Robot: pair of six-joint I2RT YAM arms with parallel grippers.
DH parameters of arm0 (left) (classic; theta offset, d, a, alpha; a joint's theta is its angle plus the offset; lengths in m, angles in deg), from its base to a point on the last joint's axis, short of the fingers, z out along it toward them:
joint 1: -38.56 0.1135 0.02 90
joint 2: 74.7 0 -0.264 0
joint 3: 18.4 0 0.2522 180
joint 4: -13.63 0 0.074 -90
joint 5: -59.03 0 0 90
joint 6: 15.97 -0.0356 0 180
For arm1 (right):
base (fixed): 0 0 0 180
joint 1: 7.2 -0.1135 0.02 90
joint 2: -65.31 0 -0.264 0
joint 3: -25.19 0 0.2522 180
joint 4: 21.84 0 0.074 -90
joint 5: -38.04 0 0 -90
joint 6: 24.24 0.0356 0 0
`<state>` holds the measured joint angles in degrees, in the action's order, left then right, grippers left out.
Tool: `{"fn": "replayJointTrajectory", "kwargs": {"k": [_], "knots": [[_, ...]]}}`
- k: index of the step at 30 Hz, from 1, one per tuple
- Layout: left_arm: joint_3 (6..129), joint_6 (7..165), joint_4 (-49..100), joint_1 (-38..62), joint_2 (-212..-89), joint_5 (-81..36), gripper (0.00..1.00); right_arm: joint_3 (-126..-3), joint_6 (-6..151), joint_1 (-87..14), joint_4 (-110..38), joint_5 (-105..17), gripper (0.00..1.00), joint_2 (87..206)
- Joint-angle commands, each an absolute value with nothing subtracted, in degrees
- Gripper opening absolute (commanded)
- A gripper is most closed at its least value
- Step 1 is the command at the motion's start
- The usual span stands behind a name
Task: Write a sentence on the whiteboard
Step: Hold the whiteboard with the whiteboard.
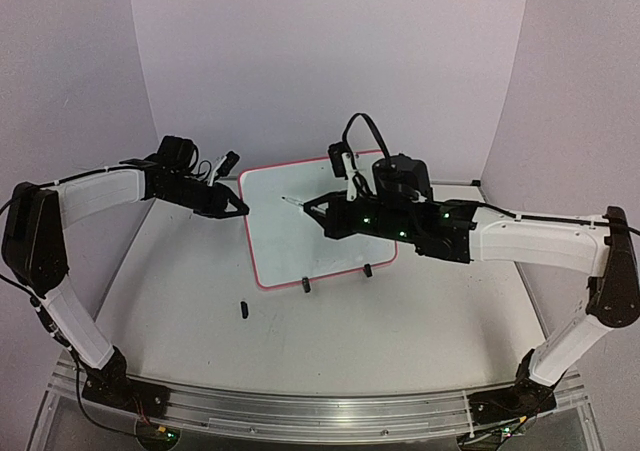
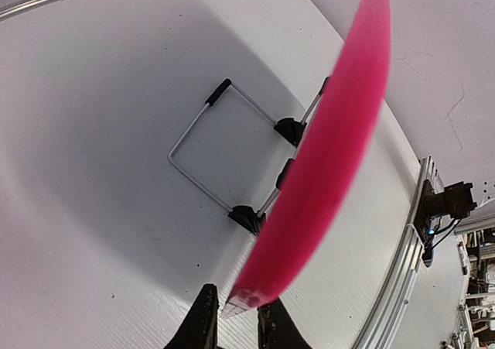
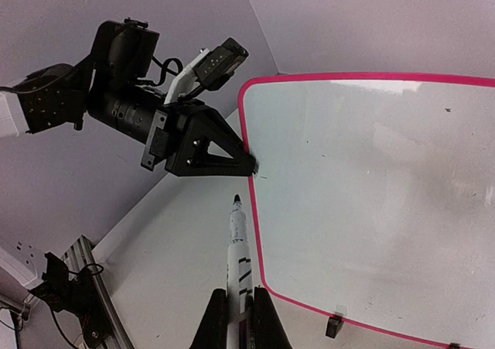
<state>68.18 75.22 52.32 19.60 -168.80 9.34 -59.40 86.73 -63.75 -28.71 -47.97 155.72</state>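
Pale lilac walls [image 1: 330, 51] close in a white table [image 1: 180, 301]. The whiteboard [image 1: 290, 241] stands near the middle of the table, leaning back, its red border all round and its 2 black clip feet [image 1: 336, 276] on the surface at its near edge. From the left wrist view, the board [image 2: 332, 148] shows edge-on as a pink band, with a thin wire stand [image 2: 198, 121] clipped on behind it and lying flat on the table.

The left gripper [image 1: 243, 209] reaches in from the left and pinches the board's left edge. Its 2 fingers [image 2: 205, 322] sit one on each side of the border, closed in on it.

The right gripper [image 1: 312, 209] is clamped on a white marker [image 3: 236, 241] with black print. The marker's dark tip points at the upper left part of the board [image 3: 371, 194], close to the left gripper [image 3: 249, 169]. Whether the tip touches the board I cannot tell.

1 small black object [image 1: 243, 310] lies on the table just in front of the board's left corner, apart from both arms.
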Motion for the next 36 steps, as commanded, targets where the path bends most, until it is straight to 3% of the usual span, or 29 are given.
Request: {"fn": "replayJointTrajectory", "kwargs": {"k": [1, 9, 36], "knots": [[69.1, 72.4, 50.0, 19.7, -168.9, 10.7, 0.15, -63.9, 85.8, -64.0, -29.1, -47.3, 0.0, 158.2], [68.5, 71.0, 50.1, 19.6, -168.8, 10.6, 0.0, -69.2, 85.4, -63.9, -30.5, -47.4, 0.0, 163.0], [67.0, 68.2, 50.9, 19.6, -168.2, 9.5, 0.0, -83.5, 83.5, -62.0, -30.5, -47.0, 0.0, 176.8]]}}
